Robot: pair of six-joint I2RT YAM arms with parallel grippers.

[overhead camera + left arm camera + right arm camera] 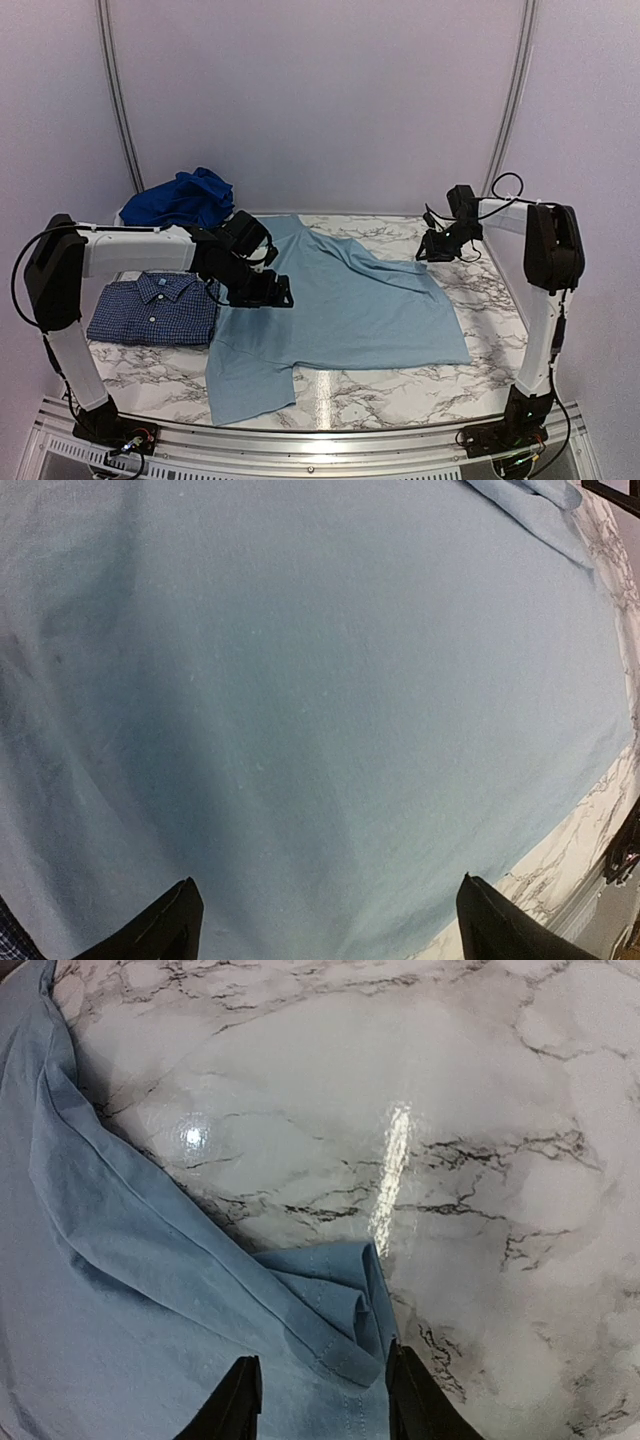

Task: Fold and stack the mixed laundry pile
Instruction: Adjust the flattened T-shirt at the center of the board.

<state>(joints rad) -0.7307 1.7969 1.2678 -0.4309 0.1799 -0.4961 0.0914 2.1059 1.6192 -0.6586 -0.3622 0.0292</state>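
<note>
Marble table [400,395], pale blue T-shirt [350,310] spread flat; left gripper [328,883] wide; right gripper [320,1355] astride corner, grip unclear

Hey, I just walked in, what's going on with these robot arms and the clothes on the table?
Two robot arms are folding laundry. A pale blue T-shirt lies spread on the marble table. The left gripper is wide open over the shirt's left side. The right gripper has its fingers either side of a folded corner; a firm grip is unclear. A checked shirt lies folded at the left, royal blue clothes heaped behind it.
</note>
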